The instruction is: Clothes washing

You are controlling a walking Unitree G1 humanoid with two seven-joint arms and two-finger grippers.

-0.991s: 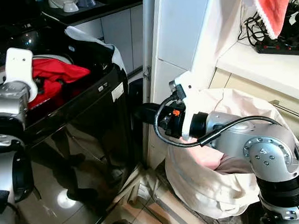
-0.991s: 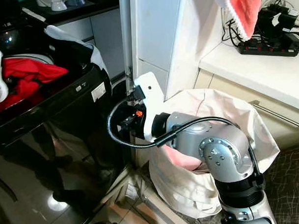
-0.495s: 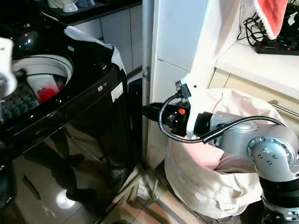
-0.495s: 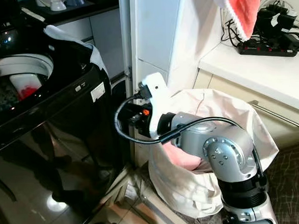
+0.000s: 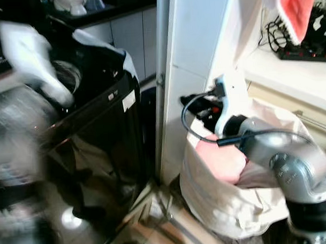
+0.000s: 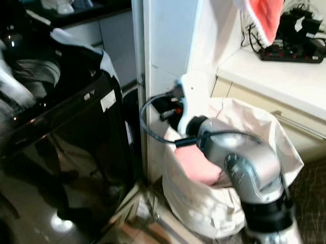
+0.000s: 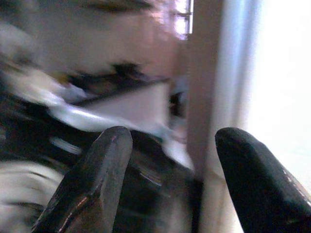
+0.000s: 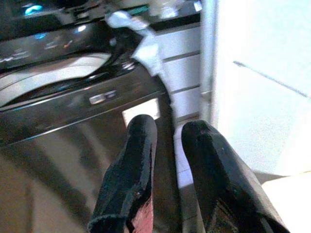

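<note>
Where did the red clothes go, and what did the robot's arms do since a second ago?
The left gripper let the red garment drop into the washing machine and, open, is swinging away. The right gripper shifted a little away from the machine, beside the laundry bag. Bag, pink cloth and machine stayed put.

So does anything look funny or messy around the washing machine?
Yes, a little. A white cloth is draped over the back corner of the black washing machine rather than inside it, and a pink-and-white towel dangles over the counter near a power strip.
</note>
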